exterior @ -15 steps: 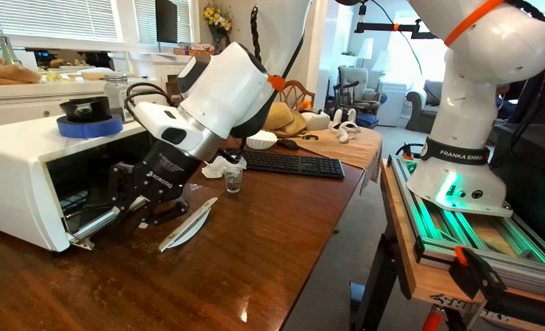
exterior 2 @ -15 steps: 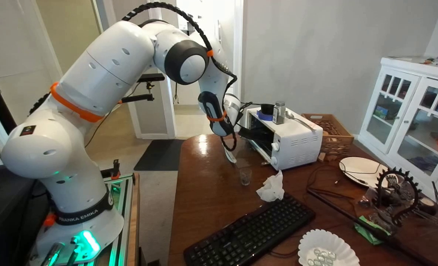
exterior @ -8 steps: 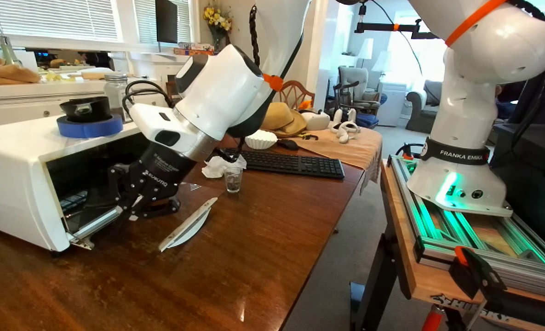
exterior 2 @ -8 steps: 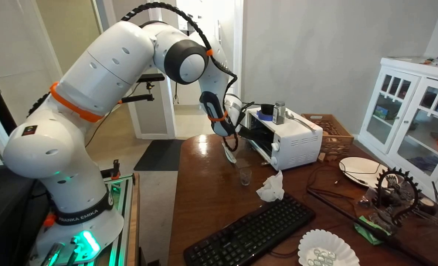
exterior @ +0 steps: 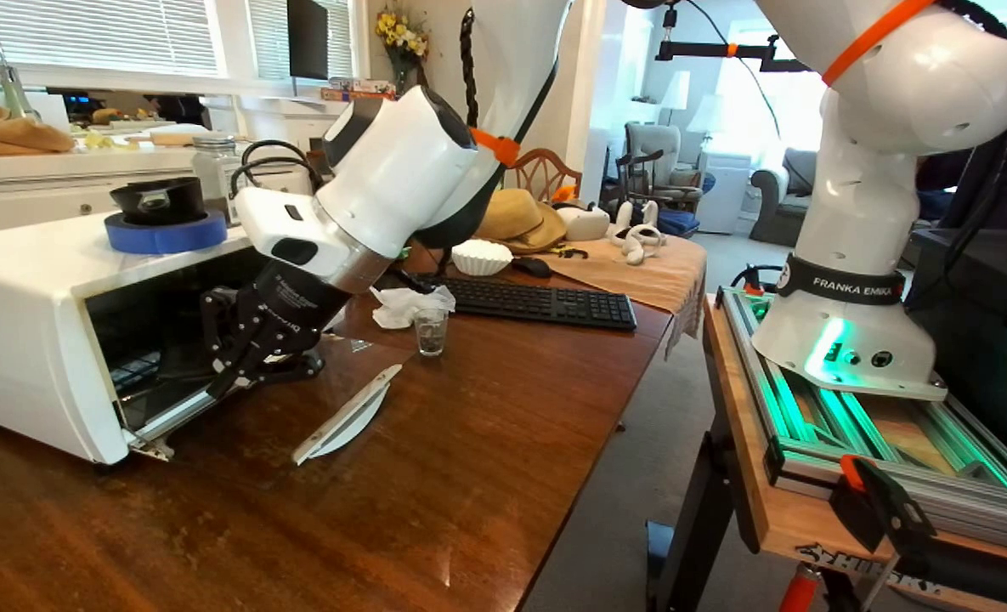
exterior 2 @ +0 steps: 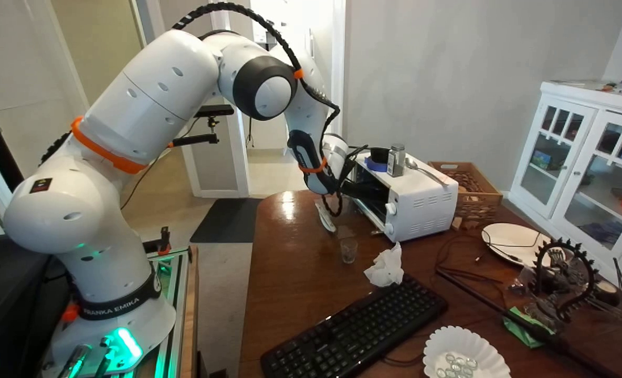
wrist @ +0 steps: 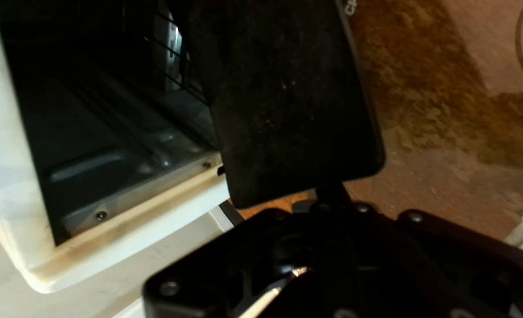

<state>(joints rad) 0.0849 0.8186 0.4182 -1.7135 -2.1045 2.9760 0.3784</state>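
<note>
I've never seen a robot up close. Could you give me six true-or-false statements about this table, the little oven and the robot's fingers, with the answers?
1. The white oven stands open at the front. True.
2. The fingers are spread wide apart. False: the fingers are shut.
3. A glass stands upright on the table. True.
4. The blue tape roll lies inside the oven. False: the blue tape roll lies on top of the oven.
5. A spoon lies on the oven's top. True.
6. The keyboard is white. False: the keyboard is black.
</note>
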